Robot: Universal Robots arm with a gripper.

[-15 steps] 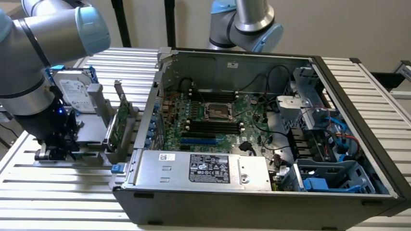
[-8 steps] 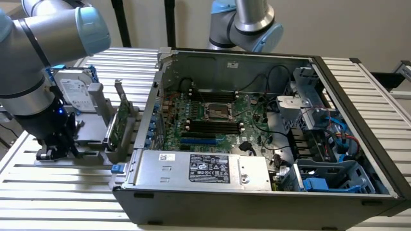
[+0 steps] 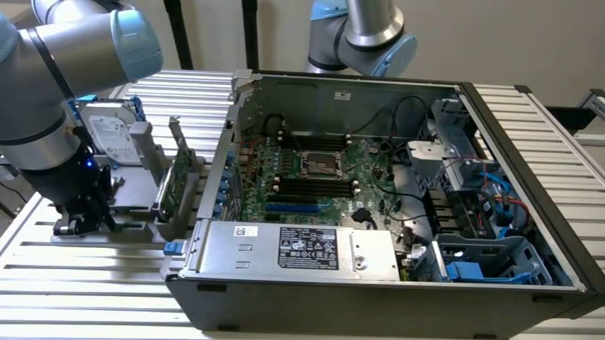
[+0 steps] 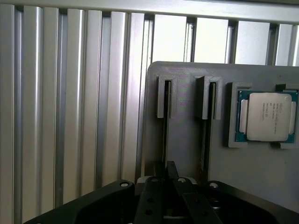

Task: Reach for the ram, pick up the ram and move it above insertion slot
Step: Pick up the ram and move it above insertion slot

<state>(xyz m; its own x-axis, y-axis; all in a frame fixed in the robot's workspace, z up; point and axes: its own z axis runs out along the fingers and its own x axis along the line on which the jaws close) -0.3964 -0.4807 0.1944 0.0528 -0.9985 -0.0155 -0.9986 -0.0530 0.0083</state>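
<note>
At about 9 o'clock in the exterior view, the robot arm (image 3: 57,106) reaches down so that the gripper (image 3: 83,219) sits low at the near end of a grey holder (image 3: 132,191) on the slatted metal table (image 3: 95,283). In the wrist view the gripper (image 4: 169,175) is drawn in narrow, its two dark fingers (image 4: 156,191) close together. The ram stands on its long edge in the holder (image 4: 252,172). It is seen edge-on as a very thin, straight dark strip, and it runs from the gripper into the slotted guide (image 4: 166,95) that is the farther of the two guides from the processor (image 4: 267,116). A second guide (image 4: 208,95) stands between that one and the processor. Going rightward in the exterior view, a silver hard drive (image 3: 106,131) stands upright at 12 o'clock from the gripper. A wider green expansion card (image 3: 175,184) stands at its 3 o'clock, just beside the open computer case (image 3: 529,163). Inside the case, at the picture's centre, lies the motherboard (image 3: 326,152) with its black insertion slots (image 3: 317,188), well apart from the ram. A grey power supply (image 3: 302,248) sits at 6 o'clock from the slots. A second arm (image 3: 364,35) stands at 12 o'clock, behind the case.
</note>
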